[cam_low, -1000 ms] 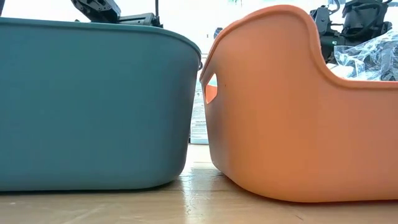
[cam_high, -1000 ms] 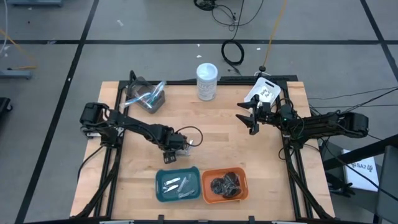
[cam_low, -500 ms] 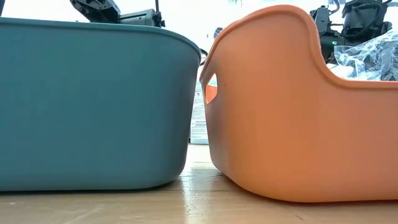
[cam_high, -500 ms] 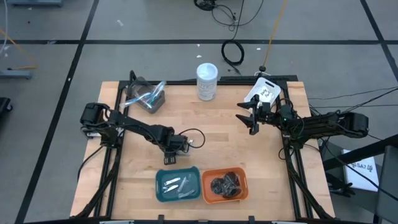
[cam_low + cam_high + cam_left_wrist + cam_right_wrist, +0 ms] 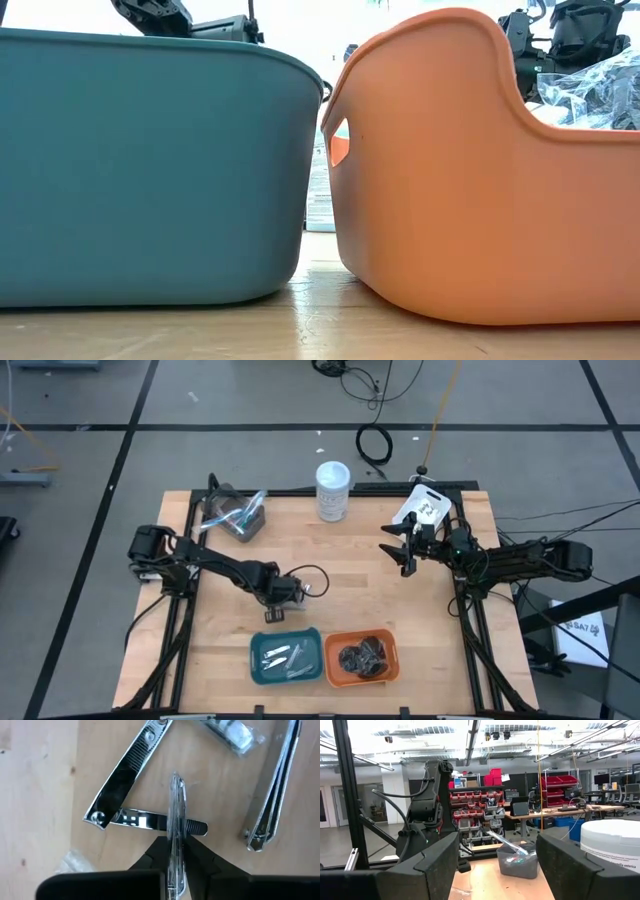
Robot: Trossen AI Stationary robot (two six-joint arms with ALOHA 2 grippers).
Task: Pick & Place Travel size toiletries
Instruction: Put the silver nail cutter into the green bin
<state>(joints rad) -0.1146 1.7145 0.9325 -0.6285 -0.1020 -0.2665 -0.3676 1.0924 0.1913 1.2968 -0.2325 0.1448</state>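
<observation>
My left gripper (image 5: 279,600) (image 5: 175,849) is shut on a slim silver piece in clear wrap (image 5: 176,805), which I see edge-on. It is low over the middle of the table, just beyond the teal tray (image 5: 258,645). Under it on the wood lie an open nail clipper (image 5: 131,772), a flat silver clipper (image 5: 145,820), a slim silver tool (image 5: 274,785) and a wrapped piece (image 5: 227,727). The teal tray holds silver-white pieces (image 5: 283,657). The orange tray (image 5: 392,650) holds dark bundles (image 5: 362,657). My right gripper (image 5: 405,552) (image 5: 497,865) is open and empty at the far right. My left gripper pinches the slim wrapped piece between its two fingers (image 5: 200,857), which come from above, pointing down. The piece stands on edge and runs along the fingers, its free end (image 5: 175,780) reaching past the fingertips over the flat clipper. Whether it touches the clipper I cannot tell.
A tall white-lidded jar (image 5: 333,490) stands at the far middle. A clear bin (image 5: 232,517) with loose items stands at the far left. In the low view the teal tray's wall (image 5: 150,170) and the orange tray's wall (image 5: 450,180) fill the front.
</observation>
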